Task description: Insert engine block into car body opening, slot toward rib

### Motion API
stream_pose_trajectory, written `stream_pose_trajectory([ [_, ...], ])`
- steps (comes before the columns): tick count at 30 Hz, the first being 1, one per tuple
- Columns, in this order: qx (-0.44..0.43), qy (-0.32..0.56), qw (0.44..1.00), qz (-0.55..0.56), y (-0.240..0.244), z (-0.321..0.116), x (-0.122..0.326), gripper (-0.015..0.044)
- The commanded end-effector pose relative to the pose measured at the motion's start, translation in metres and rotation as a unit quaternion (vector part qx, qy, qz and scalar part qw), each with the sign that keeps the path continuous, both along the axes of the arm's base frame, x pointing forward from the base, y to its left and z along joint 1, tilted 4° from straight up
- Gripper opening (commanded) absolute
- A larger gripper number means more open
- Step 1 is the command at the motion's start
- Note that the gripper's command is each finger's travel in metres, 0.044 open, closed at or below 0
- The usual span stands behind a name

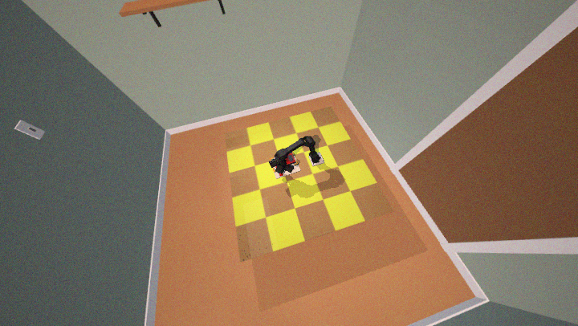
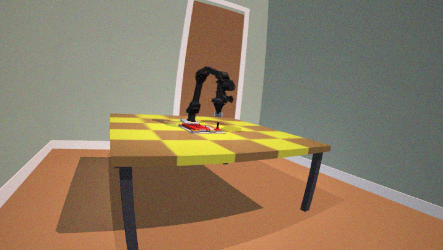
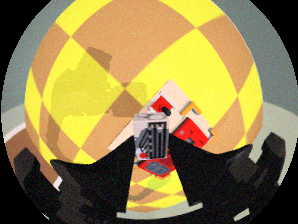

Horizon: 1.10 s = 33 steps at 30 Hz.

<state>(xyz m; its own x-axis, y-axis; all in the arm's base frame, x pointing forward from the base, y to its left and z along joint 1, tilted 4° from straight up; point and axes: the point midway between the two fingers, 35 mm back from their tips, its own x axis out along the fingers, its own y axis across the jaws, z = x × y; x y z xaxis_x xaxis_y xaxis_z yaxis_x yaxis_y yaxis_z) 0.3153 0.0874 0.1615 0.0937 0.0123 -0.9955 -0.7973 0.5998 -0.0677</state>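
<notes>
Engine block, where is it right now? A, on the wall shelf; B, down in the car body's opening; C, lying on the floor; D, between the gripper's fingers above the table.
D: the gripper holds the grey engine block, with a gap beneath it.

The table (image 1: 283,199) (image 2: 204,149) (image 3: 150,60) is checked yellow and brown, the car body (image 2: 195,127) (image 3: 192,134) red, the arm (image 1: 295,146) (image 2: 198,88) black

My arm (image 1: 295,148) (image 2: 197,93) is matte black, with chunky rounded joints; my gripper (image 2: 218,108) (image 3: 150,137) has black, tapering fingers.
</notes>
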Motion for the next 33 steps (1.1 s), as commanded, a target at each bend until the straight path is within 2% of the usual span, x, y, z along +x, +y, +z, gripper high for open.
stream_pose_trajectory([
  [1,0.008,0.003,0.998,-0.062,-0.003,-0.002,0.001,0.0],
  [17,0.032,0.006,0.943,-0.332,-0.022,-0.009,0.008,0.0],
  [33,0.054,0.007,0.815,-0.578,-0.042,-0.016,0.014,0.0],
])
